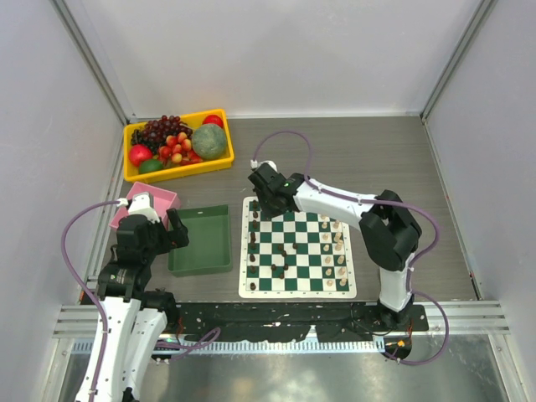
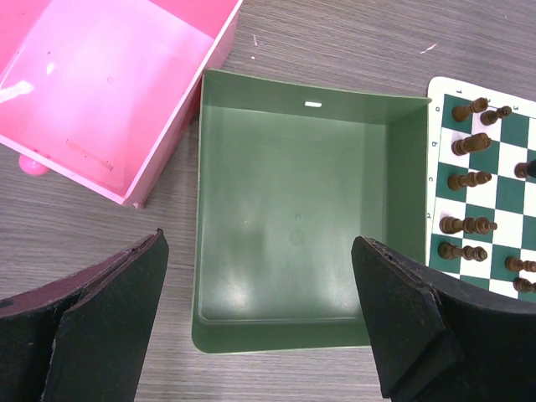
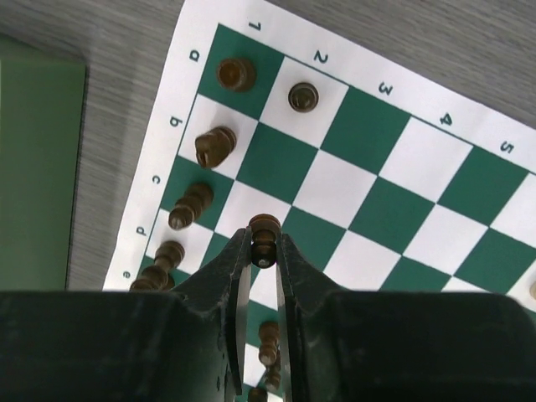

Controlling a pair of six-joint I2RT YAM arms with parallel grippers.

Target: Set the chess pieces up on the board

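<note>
On board [image 1: 295,291]: chess pieces [image 2: 469,144]; in yellow bin [image 1: 178,172]: grapes [image 1: 157,130], cherries [image 1: 176,150].

On my screens both arms wore white shells broken up by black joint housings; the left arm [image 1: 126,285] and the right arm [image 1: 335,201] looked alike. A lilac left cable [image 1: 69,243] looped off one, and a matching right cable [image 1: 289,134] arched off the other. The left fingers [image 2: 113,327] were broad black slabs with a matte, foam-like face and a dark reddish edge. The right fingers [image 3: 226,280] were black too, tapering to thin tips.
</note>
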